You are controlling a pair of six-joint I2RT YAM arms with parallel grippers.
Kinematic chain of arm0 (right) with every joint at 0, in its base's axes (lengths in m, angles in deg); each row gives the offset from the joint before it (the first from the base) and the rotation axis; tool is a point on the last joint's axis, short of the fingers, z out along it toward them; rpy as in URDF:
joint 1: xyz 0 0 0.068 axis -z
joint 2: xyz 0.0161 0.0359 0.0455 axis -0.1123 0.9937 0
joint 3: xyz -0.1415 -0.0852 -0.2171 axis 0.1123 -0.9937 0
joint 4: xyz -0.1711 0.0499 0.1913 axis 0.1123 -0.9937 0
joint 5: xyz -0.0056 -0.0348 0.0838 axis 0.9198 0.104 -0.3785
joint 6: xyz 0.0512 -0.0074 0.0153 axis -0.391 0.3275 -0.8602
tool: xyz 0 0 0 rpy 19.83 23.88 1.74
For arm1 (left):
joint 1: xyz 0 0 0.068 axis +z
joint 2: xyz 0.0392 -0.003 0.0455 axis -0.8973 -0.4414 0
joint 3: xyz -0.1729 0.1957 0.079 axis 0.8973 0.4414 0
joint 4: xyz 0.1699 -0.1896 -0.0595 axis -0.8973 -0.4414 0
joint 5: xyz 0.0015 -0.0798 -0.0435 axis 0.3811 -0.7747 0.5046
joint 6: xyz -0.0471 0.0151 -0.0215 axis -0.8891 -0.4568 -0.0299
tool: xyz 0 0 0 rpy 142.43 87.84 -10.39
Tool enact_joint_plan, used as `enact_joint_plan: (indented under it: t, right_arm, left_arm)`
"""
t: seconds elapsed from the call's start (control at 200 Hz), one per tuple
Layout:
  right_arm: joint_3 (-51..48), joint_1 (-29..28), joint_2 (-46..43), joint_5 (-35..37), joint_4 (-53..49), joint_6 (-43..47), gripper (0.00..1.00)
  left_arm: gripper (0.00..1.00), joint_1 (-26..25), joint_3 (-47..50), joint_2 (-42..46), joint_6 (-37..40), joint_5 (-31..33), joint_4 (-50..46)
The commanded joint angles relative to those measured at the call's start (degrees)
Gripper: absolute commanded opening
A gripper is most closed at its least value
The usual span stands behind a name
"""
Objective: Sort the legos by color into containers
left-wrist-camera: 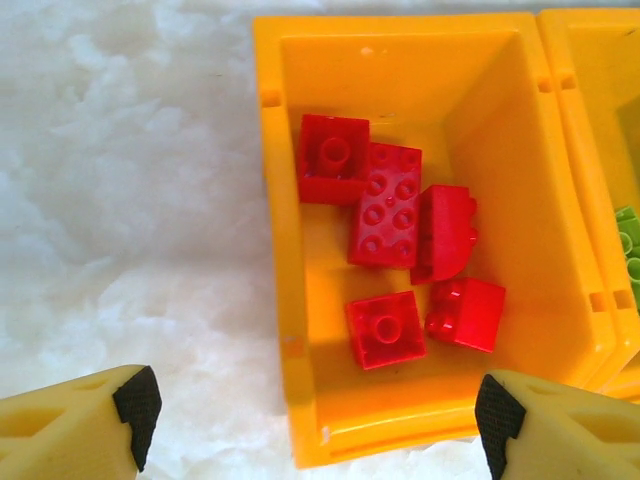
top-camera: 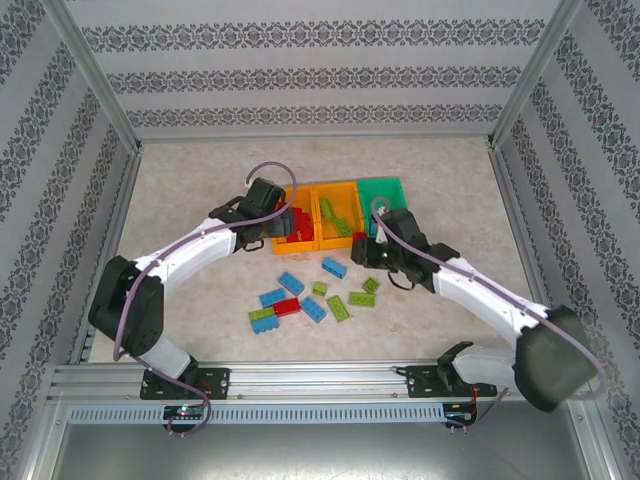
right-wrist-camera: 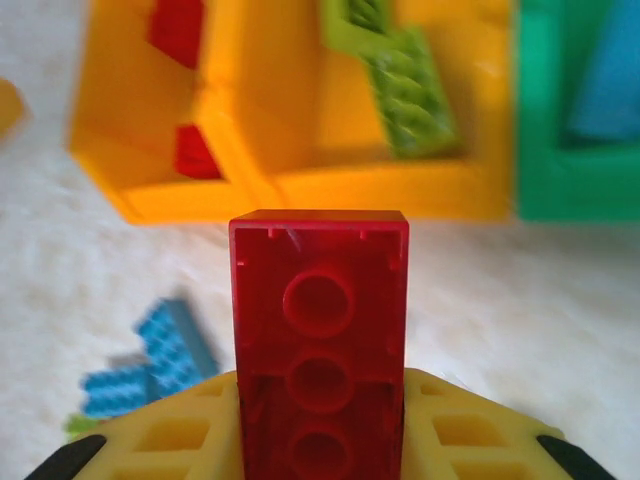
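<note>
Landmark = mid orange bin, centre of the joined 3-bin row.

Contents: mid orange bin has light-green bricks, at least 2, lying on its floor. Left orange bin, joined to the mid bin's left side, has 5 red bricks in a loose cluster, two studs-down, one tipped on its side. Green bin, joined on the mid bin's right, shows a blue brick. It's blurred, so can't tell how many more.

L gripper hangs over the left orange bin, just left of the mid bin. Fingers spread wide w/ nothing between: released.

R gripper is just in front of the mid bin, a bit right. It's clenched on a long red brick, upright, hollow underside facing the wrist cam.

Loose legos lie on the table nearer the arm bases than the mid bin, not touching it. Mostly blue + light green, 1 red.
</note>
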Motion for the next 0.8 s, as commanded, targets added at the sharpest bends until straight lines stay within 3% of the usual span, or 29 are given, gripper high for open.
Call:
enact_joint_plan:
  t: [0.0,0.205,0.405,0.634,0.794]
  right_arm:
    - [4.85,-0.81,6.09,-8.30,9.10,0.61,0.28]
    - [16.59,-1.86,17.48,-11.85,10.02,2.06,0.28]
    - [29.54,-2.24,29.86,-12.68,4.56,2.85,0.30]
    - [38.90,-1.97,39.54,-11.15,-0.04,2.60,0.37]
    - [41.31,-2.02,42.22,-11.82,-0.37,3.05,0.47]
  left_arm:
    - [0.86,0.41,2.18,2.18,-1.77,2.74,-0.28]
    - [0.91,0.39,9.58,6.23,-4.34,3.11,0.10]
    - [0.94,0.40,14.57,8.74,-6.01,0.73,-0.53]
    - [0.96,0.12,18.29,12.02,-6.82,-1.24,-0.88]
    - [0.98,-0.47,19.73,13.04,-7.11,-1.44,-1.23]
